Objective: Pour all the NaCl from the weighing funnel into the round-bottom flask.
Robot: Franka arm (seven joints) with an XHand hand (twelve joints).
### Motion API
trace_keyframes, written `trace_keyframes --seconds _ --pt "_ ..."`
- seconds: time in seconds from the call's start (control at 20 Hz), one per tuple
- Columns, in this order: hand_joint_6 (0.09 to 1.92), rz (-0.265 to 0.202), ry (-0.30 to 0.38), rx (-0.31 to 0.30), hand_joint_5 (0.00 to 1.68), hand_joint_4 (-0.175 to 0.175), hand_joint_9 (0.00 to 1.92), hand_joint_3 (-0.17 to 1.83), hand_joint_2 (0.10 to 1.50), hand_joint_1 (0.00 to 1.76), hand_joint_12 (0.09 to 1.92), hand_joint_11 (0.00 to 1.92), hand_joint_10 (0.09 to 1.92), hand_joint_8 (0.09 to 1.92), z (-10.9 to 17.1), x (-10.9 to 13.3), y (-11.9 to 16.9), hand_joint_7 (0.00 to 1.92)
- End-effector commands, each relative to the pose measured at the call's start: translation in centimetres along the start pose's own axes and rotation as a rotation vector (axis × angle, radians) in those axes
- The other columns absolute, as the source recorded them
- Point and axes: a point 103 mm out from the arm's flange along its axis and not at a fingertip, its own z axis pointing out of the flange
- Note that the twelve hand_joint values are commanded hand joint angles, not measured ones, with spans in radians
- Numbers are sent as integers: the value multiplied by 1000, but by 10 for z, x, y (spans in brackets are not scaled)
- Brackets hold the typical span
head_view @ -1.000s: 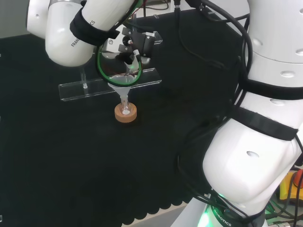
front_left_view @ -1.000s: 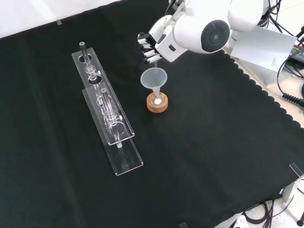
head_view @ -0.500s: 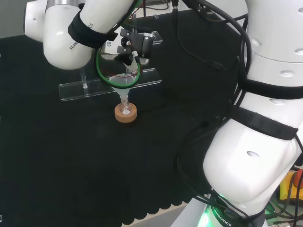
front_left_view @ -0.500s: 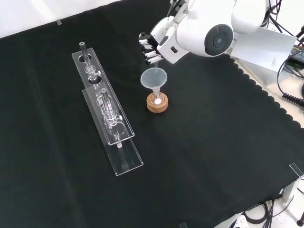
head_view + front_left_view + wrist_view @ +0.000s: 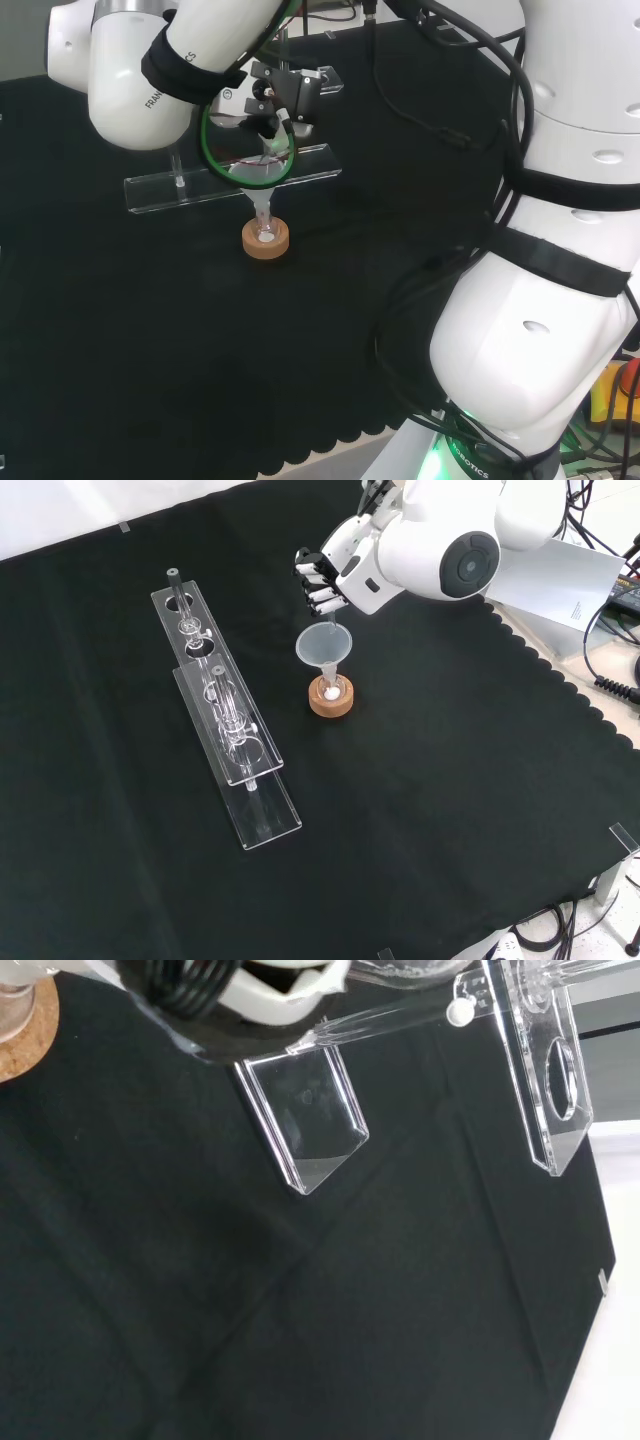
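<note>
A small round-bottom flask point(image 5: 330, 690) stands on a cork ring point(image 5: 331, 702) in the middle of the cloth, with white powder in its bulb. A clear conical funnel point(image 5: 325, 643) sits in its neck. Just above the funnel's rim is my hand point(image 5: 322, 578), fingers curled round the slim clear weighing funnel point(image 5: 325, 611), whose tip points down into the cone. In the head view the hand point(image 5: 285, 95) hangs over the funnel point(image 5: 260, 178) and the cork ring point(image 5: 265, 241). The wrist view catches an edge of the cork ring point(image 5: 14, 1042).
Two long clear racks point(image 5: 228, 742) with glass tubes lie side by side left of the flask in the front view. The wrist view shows their ends point(image 5: 306, 1128) close by. The scalloped cloth edge point(image 5: 560, 685) runs at the right, with a white sheet point(image 5: 565, 580) beyond.
The hand and the arm link behind it have drifted slightly to the right in the front view. Flask, funnel and racks have not moved.
</note>
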Motion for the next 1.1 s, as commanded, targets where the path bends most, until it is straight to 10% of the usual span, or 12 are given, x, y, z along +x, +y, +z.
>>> trace_keyframes --seconds 0.05,0.6,1.1 --pt "826 1 5 -11 1098 -175 1381 203 951 1279 685 1301 344 808 -1 2 0 1141" --pt "827 9 60 -14 1097 -175 1382 198 954 1279 683 1301 342 809 11 -8 -2 1140" --pt "827 17 305 -75 1097 -175 1383 192 957 1279 680 1292 339 809 38 -25 -4 1140"
